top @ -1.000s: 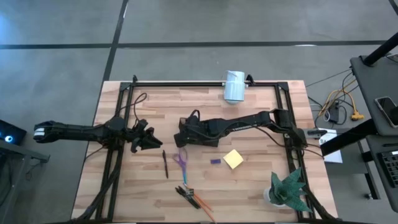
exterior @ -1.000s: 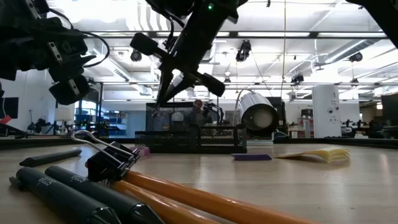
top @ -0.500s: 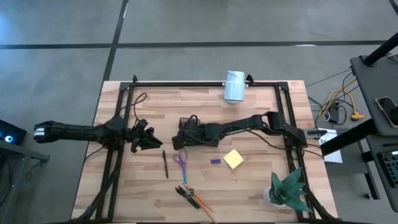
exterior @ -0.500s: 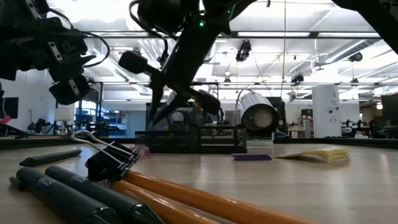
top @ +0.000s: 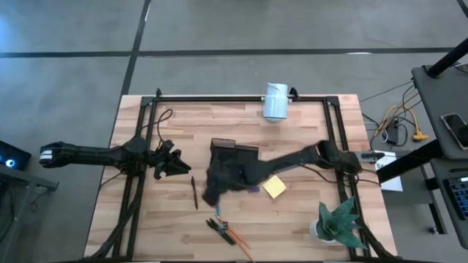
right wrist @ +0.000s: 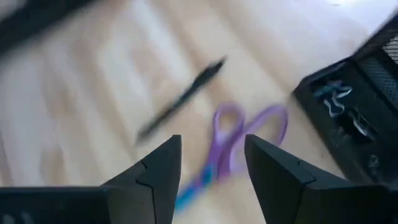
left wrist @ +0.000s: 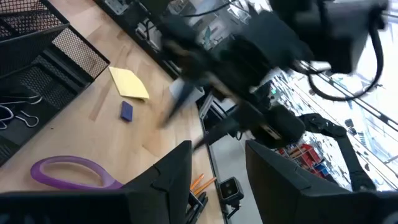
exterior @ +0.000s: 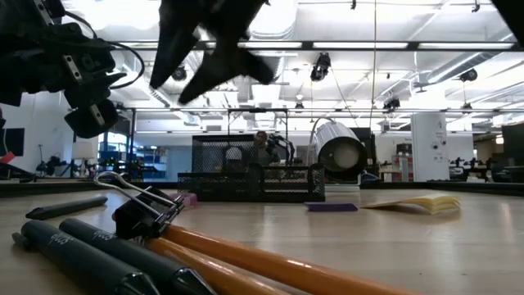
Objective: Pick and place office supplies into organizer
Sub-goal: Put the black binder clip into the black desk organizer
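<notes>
the scissors (right wrist: 239, 140) have purple loop handles and lie flat on the bare wood worktop (top: 146, 219), just beyond the right gripper (right wrist: 211, 168), whose fingers (right wrist: 155, 171) stand apart with nothing between them. a black pen (right wrist: 180, 99) lies slanted a little past the scissors, apart from them. the black mesh organizer (right wrist: 354, 118) sits off to one side of these fingers, paper clips in one compartment. the left gripper (left wrist: 217, 168) waits near the worktop's left rail, fingers parted and empty; beyond them lie a yellow sticky-note pad (left wrist: 129, 83) and open wood.
</notes>
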Robot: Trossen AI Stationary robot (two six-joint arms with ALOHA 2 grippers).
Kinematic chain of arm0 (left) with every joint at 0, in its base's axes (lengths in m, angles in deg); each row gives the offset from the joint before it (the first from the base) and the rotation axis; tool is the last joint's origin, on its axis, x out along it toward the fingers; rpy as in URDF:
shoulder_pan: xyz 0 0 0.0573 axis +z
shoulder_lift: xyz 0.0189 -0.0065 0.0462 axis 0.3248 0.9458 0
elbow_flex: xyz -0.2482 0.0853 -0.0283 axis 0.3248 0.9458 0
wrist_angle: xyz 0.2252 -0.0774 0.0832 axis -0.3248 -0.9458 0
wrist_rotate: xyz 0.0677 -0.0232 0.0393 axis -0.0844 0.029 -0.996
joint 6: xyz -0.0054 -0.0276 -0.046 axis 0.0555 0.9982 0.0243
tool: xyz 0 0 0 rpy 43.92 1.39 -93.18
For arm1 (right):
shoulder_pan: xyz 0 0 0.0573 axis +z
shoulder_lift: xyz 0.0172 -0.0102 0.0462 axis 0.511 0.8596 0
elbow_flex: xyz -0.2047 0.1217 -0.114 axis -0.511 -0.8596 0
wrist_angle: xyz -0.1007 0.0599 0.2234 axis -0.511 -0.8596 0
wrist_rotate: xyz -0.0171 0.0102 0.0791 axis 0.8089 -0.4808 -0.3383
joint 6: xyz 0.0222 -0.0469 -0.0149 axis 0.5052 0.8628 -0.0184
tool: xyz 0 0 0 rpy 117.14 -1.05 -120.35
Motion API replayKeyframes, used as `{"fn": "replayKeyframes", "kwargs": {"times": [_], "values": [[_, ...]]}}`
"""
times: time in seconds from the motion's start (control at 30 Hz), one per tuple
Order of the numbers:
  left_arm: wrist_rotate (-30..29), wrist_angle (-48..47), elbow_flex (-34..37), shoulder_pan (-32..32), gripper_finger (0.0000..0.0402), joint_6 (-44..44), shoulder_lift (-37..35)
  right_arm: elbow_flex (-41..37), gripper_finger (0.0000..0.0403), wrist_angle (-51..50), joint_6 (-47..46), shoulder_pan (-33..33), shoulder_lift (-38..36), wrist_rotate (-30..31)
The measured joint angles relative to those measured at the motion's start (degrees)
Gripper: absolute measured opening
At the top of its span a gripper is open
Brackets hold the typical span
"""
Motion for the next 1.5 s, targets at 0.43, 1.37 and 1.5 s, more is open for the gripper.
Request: {"fn": "replayKeyframes", "kwargs": {"times": [0.43,1.37,1.5], "values": [[0.0,0.0,0.0,0.0,0.0132,0.0,2.5,1.6,0.0178,-4.7,16.0,9.1,2.7,-8.4],[0.1,0.0,0.0,0.0,0.0132,0.2,4.8,5.6,0.0199,0.0,32.1,7.6,12.0,-22.5],[0.1,0.0,0.0,0.0,0.0132,0.2,4.8,5.6,0.0197,-0.6,32.4,7.6,12.1,-22.5]]}}
